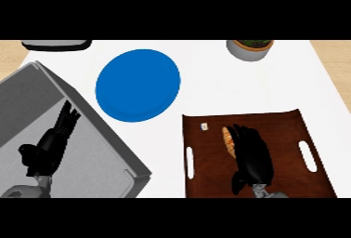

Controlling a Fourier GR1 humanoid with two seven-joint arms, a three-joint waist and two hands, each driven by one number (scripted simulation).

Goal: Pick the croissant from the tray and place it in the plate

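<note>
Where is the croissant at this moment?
In the head view, the croissant lies on the brown tray at lower right, just left of the right hand above it, and below right of the blue plate.

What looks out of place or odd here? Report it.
Nothing stands out. The croissant lies on the brown tray beside the right hand, the blue plate sits bare on the counter, and the left hand rests open at the left.

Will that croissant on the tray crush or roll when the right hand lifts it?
The croissant is probably light and flaky, so likely to dent. Elongated and lying flat on the brown tray, it seems unlikely to roll. The right hand hides most of it.
</note>
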